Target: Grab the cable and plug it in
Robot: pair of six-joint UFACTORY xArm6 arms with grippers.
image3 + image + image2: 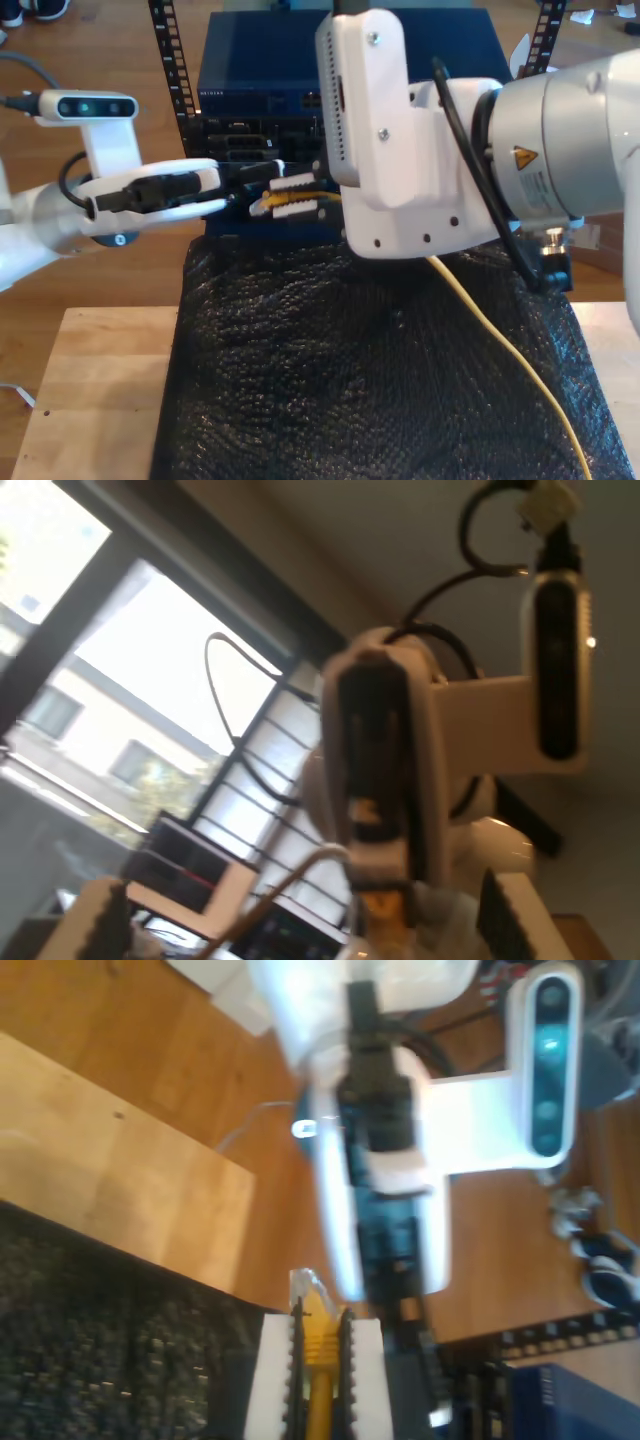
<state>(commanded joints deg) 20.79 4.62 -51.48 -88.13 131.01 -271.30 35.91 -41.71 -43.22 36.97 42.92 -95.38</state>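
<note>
The yellow cable (500, 340) runs over the black mat and up under the big white arm on the exterior view's right. My second gripper (320, 1360) is shut on the cable (320, 1370) just behind its clear plug (308, 1285). In the exterior view this gripper (285, 197) holds the plug (260, 208) level, in front of the dark rack ports (240, 150). My first gripper (240, 188) reaches in from the exterior view's left, close to the plug. Its fingers (100, 920) stand wide apart and open, with the yellow cable end (385, 908) seen ahead between them.
A blue network unit (260, 70) sits in a rack with black perforated rails (165, 50) behind the grippers. A black bubble mat (360, 370) covers a wooden table (90, 400). Wooden floor (120, 40) lies beyond. A thin pale cable (290, 880) hangs near my first gripper.
</note>
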